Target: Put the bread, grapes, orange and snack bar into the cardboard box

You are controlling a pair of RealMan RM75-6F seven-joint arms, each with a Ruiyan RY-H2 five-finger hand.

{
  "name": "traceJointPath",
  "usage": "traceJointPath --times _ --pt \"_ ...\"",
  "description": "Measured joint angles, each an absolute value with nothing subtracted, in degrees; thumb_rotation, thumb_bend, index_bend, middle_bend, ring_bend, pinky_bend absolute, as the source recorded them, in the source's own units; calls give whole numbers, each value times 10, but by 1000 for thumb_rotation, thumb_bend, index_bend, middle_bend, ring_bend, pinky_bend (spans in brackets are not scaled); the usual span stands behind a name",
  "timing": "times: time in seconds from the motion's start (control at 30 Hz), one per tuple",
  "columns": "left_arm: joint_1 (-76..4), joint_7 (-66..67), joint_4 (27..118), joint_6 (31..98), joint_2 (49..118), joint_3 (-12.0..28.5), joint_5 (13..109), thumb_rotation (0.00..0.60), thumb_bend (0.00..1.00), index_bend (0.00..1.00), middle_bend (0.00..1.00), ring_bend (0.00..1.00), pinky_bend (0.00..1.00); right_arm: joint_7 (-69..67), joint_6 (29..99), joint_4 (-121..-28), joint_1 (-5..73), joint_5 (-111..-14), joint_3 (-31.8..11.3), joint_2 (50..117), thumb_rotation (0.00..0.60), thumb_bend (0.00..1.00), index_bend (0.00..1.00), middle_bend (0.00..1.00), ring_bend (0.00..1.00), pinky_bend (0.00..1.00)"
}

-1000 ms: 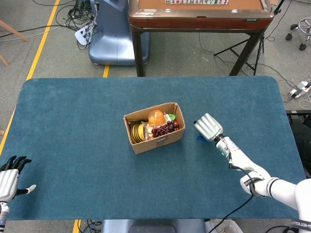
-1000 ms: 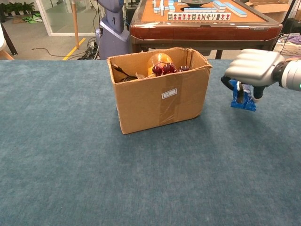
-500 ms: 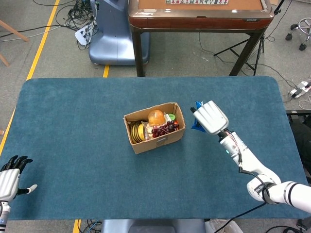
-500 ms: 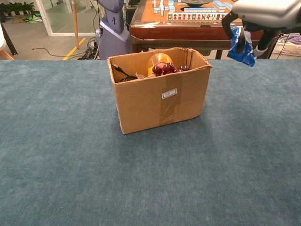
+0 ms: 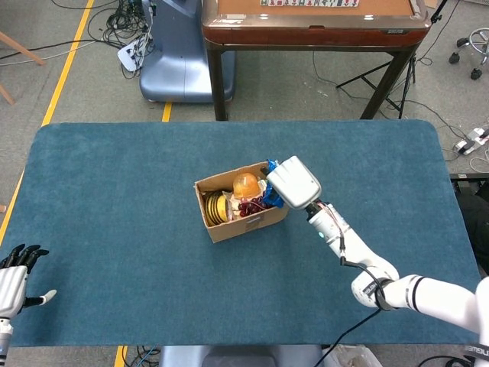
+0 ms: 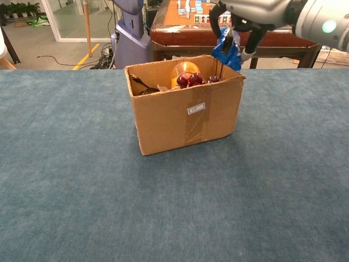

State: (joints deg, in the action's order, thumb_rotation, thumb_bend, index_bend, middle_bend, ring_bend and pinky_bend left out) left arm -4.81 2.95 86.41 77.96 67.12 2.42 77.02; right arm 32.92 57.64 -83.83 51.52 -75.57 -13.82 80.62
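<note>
Pinching a crinkled blue snack bar wrapper [image 6: 226, 52] between its dark fingertips [image 6: 246, 48], the silver right hand [image 5: 293, 182] is held above the right end of the open brown cardboard box [image 6: 185, 115]; the wrapper hangs just over the rim there. Inside the box, a round orange [image 5: 246, 184] is seen at the far side, a bunch of dark red grapes [image 5: 256, 204] beside it, and a coiled black cable at the left end. The box is set mid-table on the blue felt tabletop [image 5: 114, 199]. The left hand [image 5: 14, 281] is held at the near left corner, fingers spread, holding nothing.
</note>
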Motion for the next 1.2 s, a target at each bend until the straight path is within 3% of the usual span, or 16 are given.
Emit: traceJointPath --times 0.13,0.17,0.3,0.5,0.53,0.67,0.7,0.93,1.2 --pt "-46 27 867 784 668 25 773 600 0 245 167 77 182 304 583 -805 525 -763 -141 845 600 16 271 1000 1000 963" --pt "-46 27 867 785 668 24 773 600 0 245 167 77 182 294 587 -797 527 -767 -142 854 600 0 200 1000 1000 963" --pt "-46 25 868 786 666 25 773 600 0 244 167 77 182 264 605 -790 528 -782 -144 862 600 0 116 1000 1000 963" --pt "-46 30 869 786 667 24 775 600 0 244 167 77 182 254 633 -819 510 -795 -144 830 600 0 134 1000 991 963" --pt "-46 31 869 786 667 24 775 600 0 244 167 77 182 259 638 -828 505 -794 -144 823 600 0 165 1000 987 963" --pt "-46 37 872 789 667 24 780 600 0 245 168 77 183 304 663 -878 479 -785 -141 785 600 0 446 976 943 957" --pt "-46 39 874 791 667 23 781 600 0 245 168 77 183 318 668 -891 472 -781 -140 775 600 0 463 965 932 953" --pt "-47 49 884 802 668 21 797 600 0 245 168 77 185 429 723 -1000 396 -742 -116 677 600 0 475 837 830 883" --pt "-50 55 899 818 666 21 821 600 0 245 167 77 190 411 796 -1050 296 -725 -77 611 600 0 475 667 676 789"
